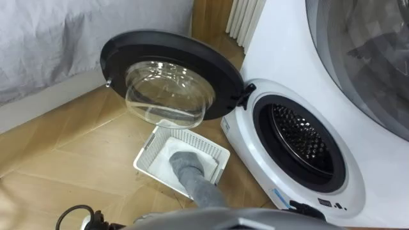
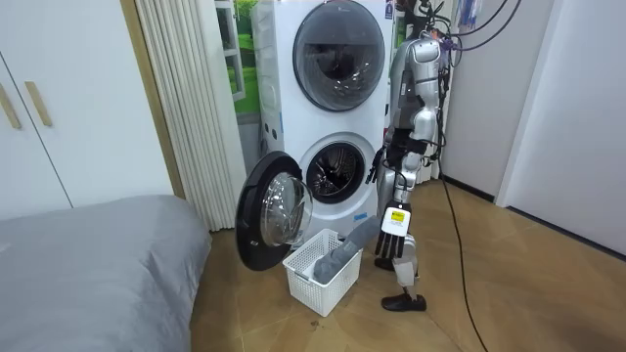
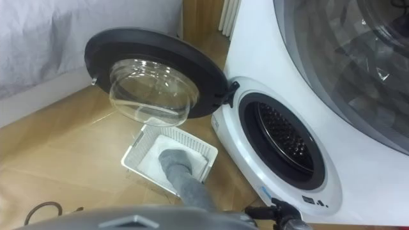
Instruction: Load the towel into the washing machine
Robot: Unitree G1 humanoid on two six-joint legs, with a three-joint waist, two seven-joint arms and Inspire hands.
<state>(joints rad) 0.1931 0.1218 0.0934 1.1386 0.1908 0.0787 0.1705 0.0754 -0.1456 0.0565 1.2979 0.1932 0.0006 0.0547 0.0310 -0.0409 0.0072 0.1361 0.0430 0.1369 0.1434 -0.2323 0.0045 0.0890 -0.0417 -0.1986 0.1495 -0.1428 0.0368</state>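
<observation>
A grey towel rises out of a white slatted laundry basket on the wooden floor and runs up under my chest at the lower edge of the eye views. In the room view the towel slants from the basket up to my left hand, which hangs low by my hip; its grip is hidden. The front-loading washing machine stands at my right, its drum mouth dark and bare. Its round door is swung wide to the left, above the basket.
A second machine is stacked on top of the washer. A grey-covered bed fills the room view's lower left, with a pleated white screen beside the machines. I stand at the washer's right side in the room view.
</observation>
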